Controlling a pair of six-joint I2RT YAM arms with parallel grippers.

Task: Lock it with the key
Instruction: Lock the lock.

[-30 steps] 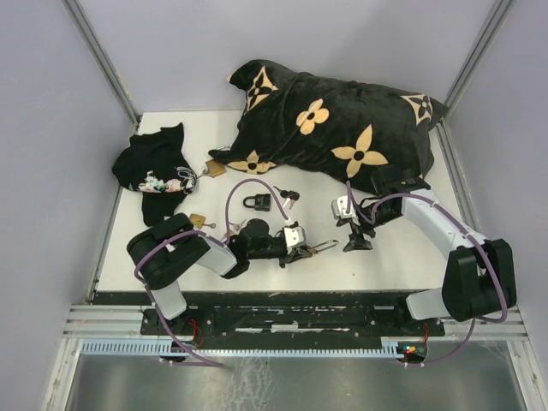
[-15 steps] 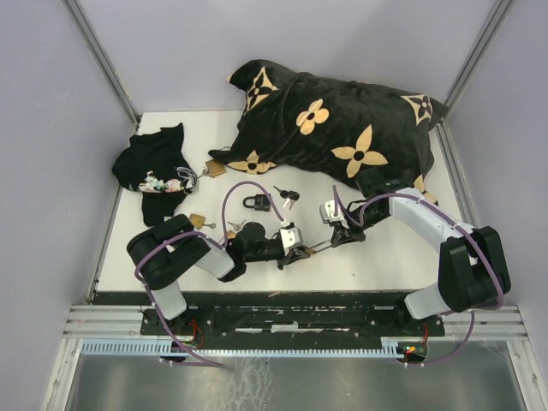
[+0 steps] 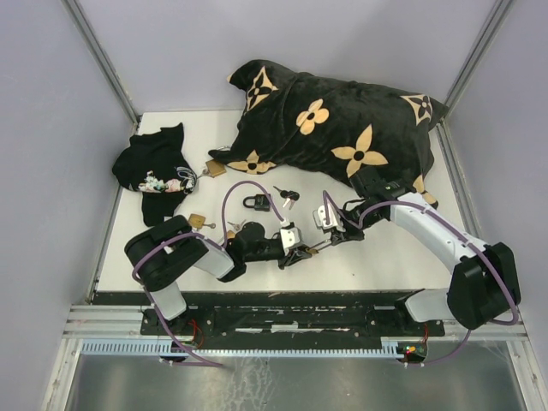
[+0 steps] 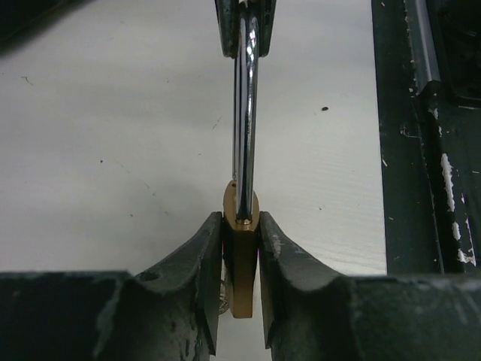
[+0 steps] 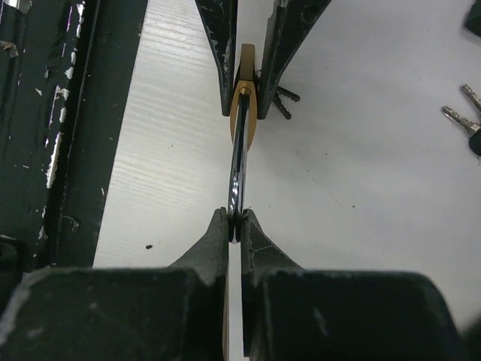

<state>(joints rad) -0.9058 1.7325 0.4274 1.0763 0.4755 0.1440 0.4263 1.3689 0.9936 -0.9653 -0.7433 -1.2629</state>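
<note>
While the left hand [image 4: 240,229] clamped the brass padlock [image 4: 240,289] and the right hand [image 5: 235,222] pinched its shackle [image 4: 246,113] tightly, the locking with the key [image 5: 282,101] seemed not yet done.

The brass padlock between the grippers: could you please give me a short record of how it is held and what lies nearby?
left gripper: shut on brass padlock, clamping its body
right gripper: shut on shackle, pinching its far end
held by: both arms at once
nearby: black padlock and keys on the table, apart from both grippers
behind: black cushion with flower pattern
</note>
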